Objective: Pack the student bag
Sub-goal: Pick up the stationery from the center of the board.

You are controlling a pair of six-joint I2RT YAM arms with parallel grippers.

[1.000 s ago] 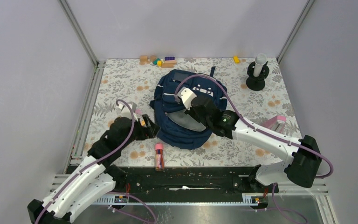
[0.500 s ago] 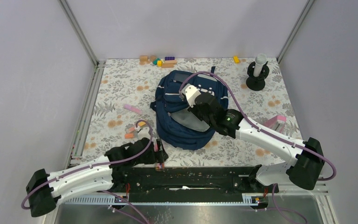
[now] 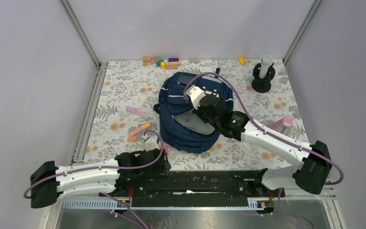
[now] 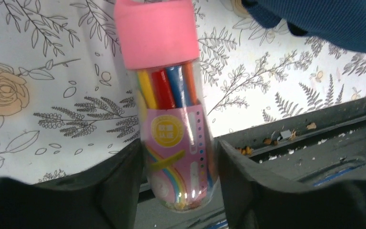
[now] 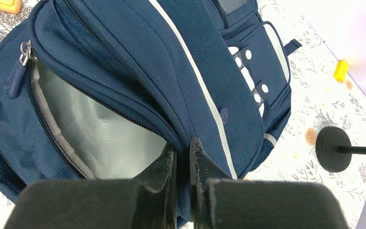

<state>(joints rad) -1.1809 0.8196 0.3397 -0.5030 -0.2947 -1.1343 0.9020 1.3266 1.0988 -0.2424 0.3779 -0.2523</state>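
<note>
The student bag [image 3: 174,98] is a navy backpack lying in the middle of the floral table. My right gripper [image 3: 205,112] is shut on the edge of its front flap [image 5: 205,119] and holds the pocket apart, so the grey lining [image 5: 100,138] shows. The right gripper [image 5: 182,152] has the fabric pinched between its fingers. A clear tube of coloured pens with a pink cap [image 4: 176,124] lies at the table's near edge, its cap [image 3: 163,150] pointing toward the bag. My left gripper [image 4: 178,162] straddles the tube's lower half, a finger against each side.
A pink stick [image 3: 135,110] and orange pieces [image 3: 140,128] lie left of the bag. Coloured blocks [image 3: 164,62] and a yellow block [image 3: 241,60] sit at the back. A black stand with a white cylinder [image 3: 263,74] is back right, a pink box [image 3: 282,125] right. The black rail [image 3: 195,179] runs along the front.
My left arm swung from the bag's left side down to the tube at the front edge, and its jaws narrowed around the tube. The right gripper kept its hold on the flap.
</note>
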